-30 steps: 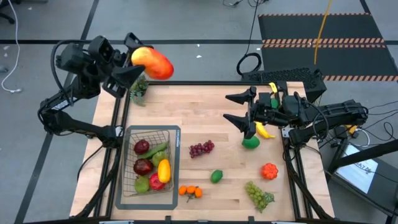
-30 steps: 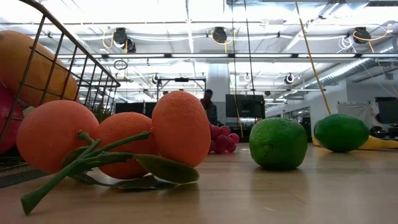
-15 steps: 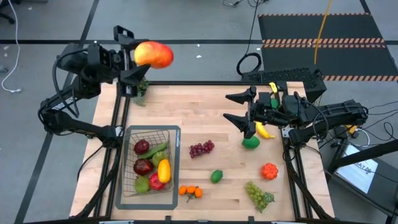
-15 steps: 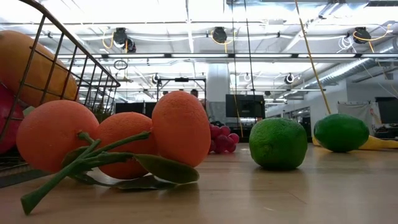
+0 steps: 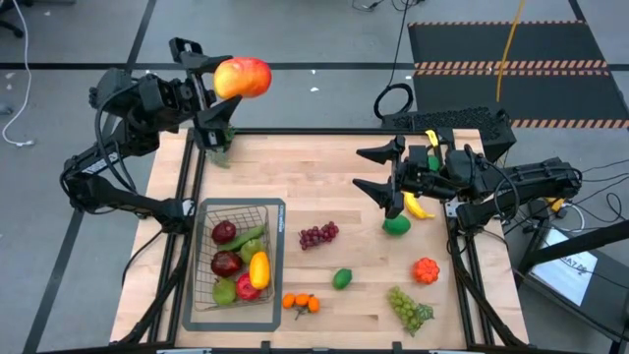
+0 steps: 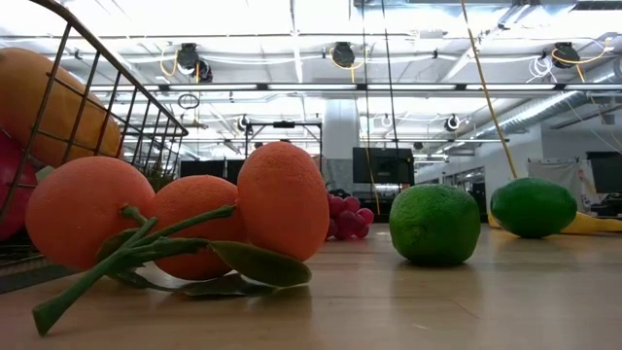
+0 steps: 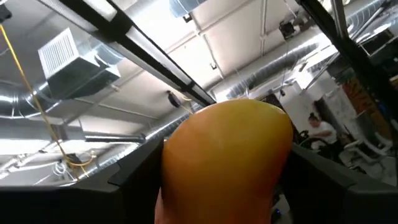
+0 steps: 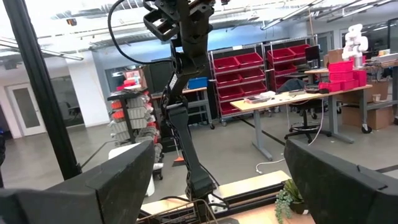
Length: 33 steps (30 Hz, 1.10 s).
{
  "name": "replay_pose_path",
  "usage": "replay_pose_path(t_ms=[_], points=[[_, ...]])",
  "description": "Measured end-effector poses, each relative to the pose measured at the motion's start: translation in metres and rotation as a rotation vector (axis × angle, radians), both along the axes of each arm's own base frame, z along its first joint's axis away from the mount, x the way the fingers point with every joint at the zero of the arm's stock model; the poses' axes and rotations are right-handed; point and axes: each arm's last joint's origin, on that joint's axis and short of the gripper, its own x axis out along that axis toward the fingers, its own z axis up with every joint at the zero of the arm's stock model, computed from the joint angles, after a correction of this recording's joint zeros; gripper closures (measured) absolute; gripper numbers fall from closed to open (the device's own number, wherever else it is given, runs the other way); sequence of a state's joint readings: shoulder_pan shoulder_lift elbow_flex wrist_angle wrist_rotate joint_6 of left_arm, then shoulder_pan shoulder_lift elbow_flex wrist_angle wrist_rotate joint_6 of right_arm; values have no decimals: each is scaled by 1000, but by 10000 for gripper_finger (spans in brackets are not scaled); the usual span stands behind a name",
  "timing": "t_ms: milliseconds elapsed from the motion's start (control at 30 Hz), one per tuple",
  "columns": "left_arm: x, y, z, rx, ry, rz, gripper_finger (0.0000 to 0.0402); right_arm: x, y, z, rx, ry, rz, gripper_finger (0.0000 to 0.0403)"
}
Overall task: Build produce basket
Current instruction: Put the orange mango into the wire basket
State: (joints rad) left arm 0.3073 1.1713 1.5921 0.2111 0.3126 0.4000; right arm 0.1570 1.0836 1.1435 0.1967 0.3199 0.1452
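My left gripper (image 5: 226, 88) is raised over the table's far left corner and shut on a red-and-yellow mango (image 5: 243, 77), which fills the left wrist view (image 7: 227, 155). The grey wire basket (image 5: 239, 208) stands on a mat near the left front and holds several fruits. Purple grapes (image 5: 317, 234), a lime (image 5: 341, 278), oranges (image 5: 301, 302), green grapes (image 5: 408, 307) and a banana (image 5: 418, 206) lie on the wood. My right gripper (image 5: 378, 169) hangs open above the table's right side, with nothing between its fingers. My left gripper pinches the mango's two opposite sides (image 7: 177, 168) between its two fingers (image 7: 134, 180). The fingers come from the table's left, slanting upward. The mango sticks out past them toward the right, lifted well clear of the table.
A small potted green sprig (image 5: 218, 143) stands under the left gripper at the far left corner. A green fruit (image 5: 396, 224) and an orange-red fruit (image 5: 425, 269) lie at the right. Bare wood shows in the middle and along the far edge.
My left gripper has rolled about its own axis while staying in place, keeping its hold. The mango has turned with it: it slanted toward the right and near side before, and now sits a little farther back with its end swung up.
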Motion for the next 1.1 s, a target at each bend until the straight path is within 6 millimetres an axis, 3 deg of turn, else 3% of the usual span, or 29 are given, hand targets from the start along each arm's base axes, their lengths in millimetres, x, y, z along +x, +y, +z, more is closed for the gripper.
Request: replay_pose_path(t_ms=[200, 367, 533, 767, 1100], points=[[0, 0, 0, -27, 2, -18, 108, 0, 0, 0, 0, 0, 2, 51], [0, 0, 0, -150, 8, -96, 97, 0, 0, 0, -13, 2, 0, 51], [0, -1, 0, -339, 23, -230, 95, -5, -1, 2, -44, 6, -5, 51], [2, 0, -3, -728, 74, -453, 95, -26, -5, 7, -125, 52, -21, 51], [17, -8, -28, -907, 310, -378, 158, -58, -21, 11, -141, 98, -80, 51]])
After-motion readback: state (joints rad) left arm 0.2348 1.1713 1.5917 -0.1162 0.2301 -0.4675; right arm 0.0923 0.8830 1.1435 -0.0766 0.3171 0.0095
